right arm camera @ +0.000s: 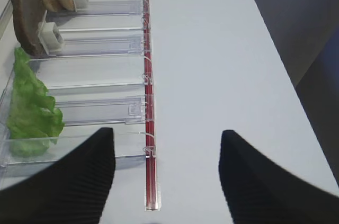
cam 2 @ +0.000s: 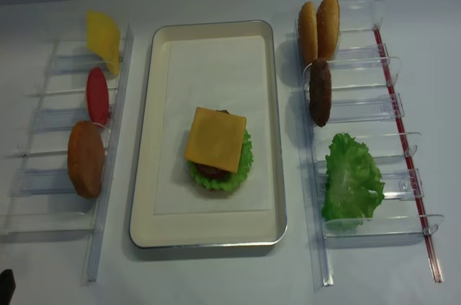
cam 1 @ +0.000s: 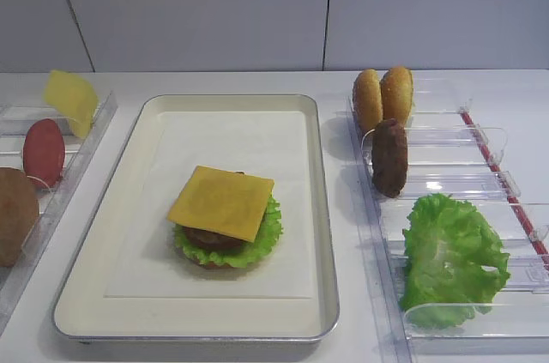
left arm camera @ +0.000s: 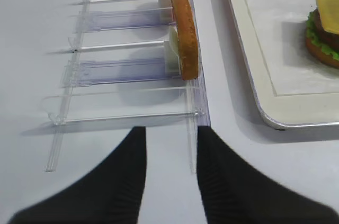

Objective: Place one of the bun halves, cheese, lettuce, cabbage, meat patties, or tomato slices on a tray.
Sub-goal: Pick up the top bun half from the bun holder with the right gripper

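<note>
Two high views over the tray (cam 1: pixel 322 208), wrist views low along side racks (right arm camera: pixel 106 38)

Tray (cam 1: pixel 322 208): cheese (cam 1: pixel 221 202) flat atop patty (cam 1: pixel 210 238), lettuce (cam 1: pixel 266 234), bun (left arm camera: pixel 323 54).

Cheese (cam 1: pixel 221 202) hides most of the patty (cam 1: pixel 213 238).

I see bright, even, diffuse light from overhead across the white worktop (cam 1: pixel 480 88), with no hard glare. The tray (cam 1: pixel 322 234) throws a soft shadow just beneath its near rim. Beside the tray, the clear racks (cam 2: pixel 360 110) leave faint grey shadows and thin highlights along their edges. In my wrist views the near black fingers (right arm camera: pixel 74 181) of each gripper look soft and out of focus, while the racks beyond stay sharp. The first overhead view is slightly hazy.
</note>
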Available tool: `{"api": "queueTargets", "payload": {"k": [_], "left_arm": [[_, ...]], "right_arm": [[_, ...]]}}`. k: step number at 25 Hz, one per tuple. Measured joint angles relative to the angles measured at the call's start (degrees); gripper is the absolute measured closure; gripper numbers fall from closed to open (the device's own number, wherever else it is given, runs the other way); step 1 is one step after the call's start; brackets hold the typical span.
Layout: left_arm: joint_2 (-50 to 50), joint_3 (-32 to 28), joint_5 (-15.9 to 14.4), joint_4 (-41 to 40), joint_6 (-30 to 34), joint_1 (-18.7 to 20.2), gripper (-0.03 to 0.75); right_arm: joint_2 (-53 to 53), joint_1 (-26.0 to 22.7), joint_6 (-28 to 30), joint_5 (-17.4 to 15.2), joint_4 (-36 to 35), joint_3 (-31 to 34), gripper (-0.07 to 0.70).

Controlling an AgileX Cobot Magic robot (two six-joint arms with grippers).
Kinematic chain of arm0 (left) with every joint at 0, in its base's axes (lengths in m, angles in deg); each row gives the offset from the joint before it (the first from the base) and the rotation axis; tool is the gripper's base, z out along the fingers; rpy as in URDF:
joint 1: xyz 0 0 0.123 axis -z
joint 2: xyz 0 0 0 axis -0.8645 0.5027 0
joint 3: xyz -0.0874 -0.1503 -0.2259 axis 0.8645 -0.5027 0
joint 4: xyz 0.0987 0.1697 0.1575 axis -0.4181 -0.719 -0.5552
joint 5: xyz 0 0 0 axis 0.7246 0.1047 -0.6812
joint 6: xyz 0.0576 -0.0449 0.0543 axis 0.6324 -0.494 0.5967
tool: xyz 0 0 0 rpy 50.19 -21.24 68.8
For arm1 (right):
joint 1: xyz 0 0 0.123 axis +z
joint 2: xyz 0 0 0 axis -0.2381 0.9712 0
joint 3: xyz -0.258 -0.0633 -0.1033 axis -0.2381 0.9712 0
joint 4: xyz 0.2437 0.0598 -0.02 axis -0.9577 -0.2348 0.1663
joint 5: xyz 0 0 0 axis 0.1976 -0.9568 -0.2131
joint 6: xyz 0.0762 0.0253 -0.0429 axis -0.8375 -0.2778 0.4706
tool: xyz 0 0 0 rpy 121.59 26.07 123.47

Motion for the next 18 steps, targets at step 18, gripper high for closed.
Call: {"api": "queueTargets", "payload": {"k": [18], "left_arm": [[0.0, 0.0, 0.09, 0.0, 0.0, 0.0, 0.499]], "right_arm": [[16.63, 0.0, 0.21, 1.38, -2.42, -7.03, 0.212]]}}
